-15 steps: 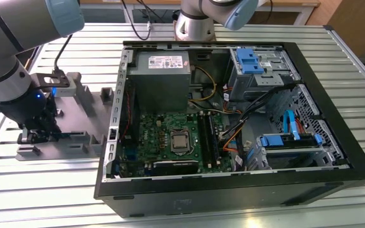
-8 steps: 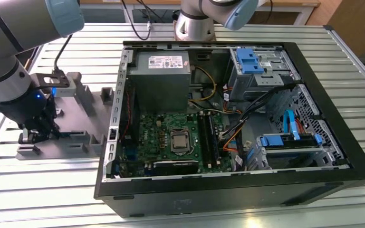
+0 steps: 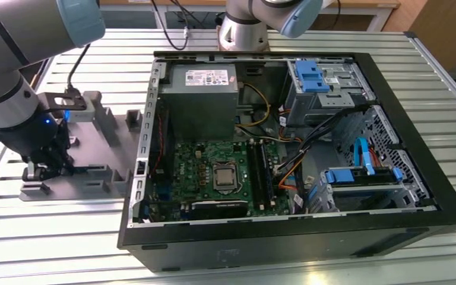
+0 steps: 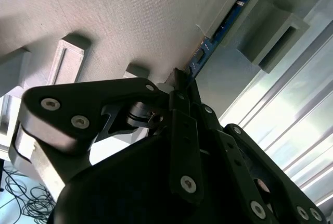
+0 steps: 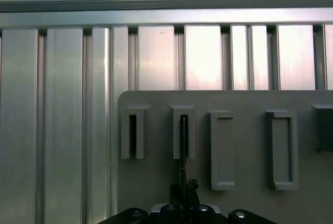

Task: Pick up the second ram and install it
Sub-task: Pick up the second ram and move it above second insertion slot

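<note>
The second ram (image 4: 214, 36) is a thin blue-green stick standing on edge in the slotted posts of the grey tray (image 4: 130, 21). In the first wrist view I see the ram (image 5: 183, 146) edge-on, running from a tray post down to the fingers. My gripper (image 4: 179, 81) is lowered onto the tray (image 3: 93, 178) at the exterior view's left, with its fingers closed against the near end of the stick. The gripper (image 3: 42, 169) is well outside the open computer case (image 3: 291, 148). Its fingertips (image 5: 193, 185) hide the lower end of the ram.
The open case holds a green motherboard (image 3: 212, 172) with dark memory slots (image 3: 261, 175), a grey power supply (image 3: 198, 101), loose cables (image 3: 291, 172) and blue drive bays (image 3: 355, 178). Other grey tray posts (image 5: 222, 148) stand beside the gripper. The ribbed metal table (image 5: 62, 104) surrounds the tray.
</note>
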`<state>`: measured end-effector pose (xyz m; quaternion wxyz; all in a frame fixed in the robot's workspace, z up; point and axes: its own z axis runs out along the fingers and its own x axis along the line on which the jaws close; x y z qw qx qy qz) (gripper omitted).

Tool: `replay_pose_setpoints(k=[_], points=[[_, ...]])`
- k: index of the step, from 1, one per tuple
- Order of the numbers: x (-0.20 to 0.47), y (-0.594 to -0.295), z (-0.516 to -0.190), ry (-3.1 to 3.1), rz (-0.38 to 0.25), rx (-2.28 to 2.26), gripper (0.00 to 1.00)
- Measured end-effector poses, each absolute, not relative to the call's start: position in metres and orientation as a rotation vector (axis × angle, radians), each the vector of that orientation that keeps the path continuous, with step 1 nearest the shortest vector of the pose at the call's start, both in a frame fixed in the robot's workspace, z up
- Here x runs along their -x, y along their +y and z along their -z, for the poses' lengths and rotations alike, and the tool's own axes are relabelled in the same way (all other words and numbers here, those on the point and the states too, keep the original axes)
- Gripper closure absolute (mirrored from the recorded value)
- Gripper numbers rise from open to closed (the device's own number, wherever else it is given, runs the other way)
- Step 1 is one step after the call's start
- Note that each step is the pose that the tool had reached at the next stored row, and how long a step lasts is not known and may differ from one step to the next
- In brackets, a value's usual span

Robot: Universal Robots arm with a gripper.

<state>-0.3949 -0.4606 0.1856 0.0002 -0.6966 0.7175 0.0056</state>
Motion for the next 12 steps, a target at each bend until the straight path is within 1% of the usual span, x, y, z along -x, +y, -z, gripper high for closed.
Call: replay_pose_setpoints(k=[12], points=[[0.3949, -0.4612, -0.1851, 2.211, -0.017, 2.231, 0.85]])
